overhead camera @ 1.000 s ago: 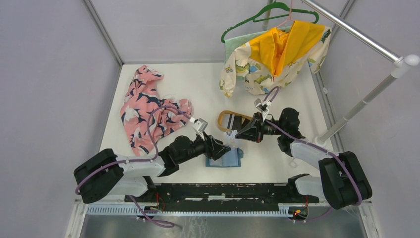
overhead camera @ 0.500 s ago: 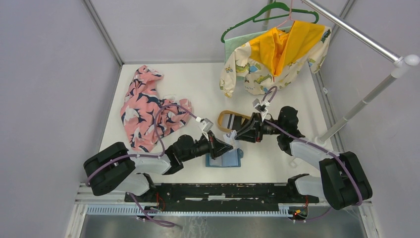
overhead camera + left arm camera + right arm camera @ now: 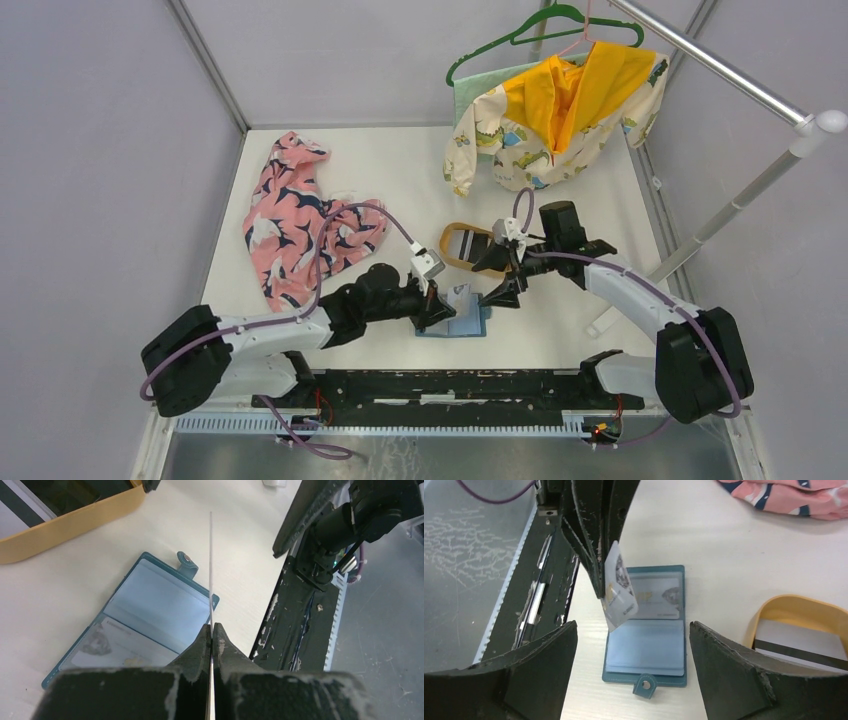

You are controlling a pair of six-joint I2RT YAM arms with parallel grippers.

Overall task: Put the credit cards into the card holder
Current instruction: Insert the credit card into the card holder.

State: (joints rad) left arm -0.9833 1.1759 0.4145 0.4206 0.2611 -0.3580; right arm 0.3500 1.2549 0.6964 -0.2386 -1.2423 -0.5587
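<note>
1. The left jaws are clamped on one end of a pale, thin rectangular credit card (image 3: 618, 592). Its free end points toward the right arm, just above the small teal-blue bifold card holder (image 3: 646, 647).
2. The holder lies open and flat on the white counter (image 3: 350, 170), with its snap tab (image 3: 644, 685) on the side toward the right arm. A pale card (image 3: 658, 597) already sits in a pocket of the half nearer the left arm. The other half looks unfilled.
3. The right jaws stand wide apart and hold nothing. They hover over the tab end of the holder, near the tan oval wooden tray (image 3: 774, 605).
4. In my judgement the step in hand is seating the held card. First lay it over to a shallow slant, so that its leading edge can slip under a pocket lip instead of stubbing the lining.
5. Which way the pocket mouths face is not plain here. They probably open at the centre fold, so line the card's edge up square with that fold.
6. The holder looks light and likely to skate. The right jaws could press down on its tab end while the card slides in.
7. Push slowly, since so thin a card will bow. Part the left jaws only once most of the card is in the pocket.
8. More cards (image 3: 794, 647) wait in the tray.
</note>
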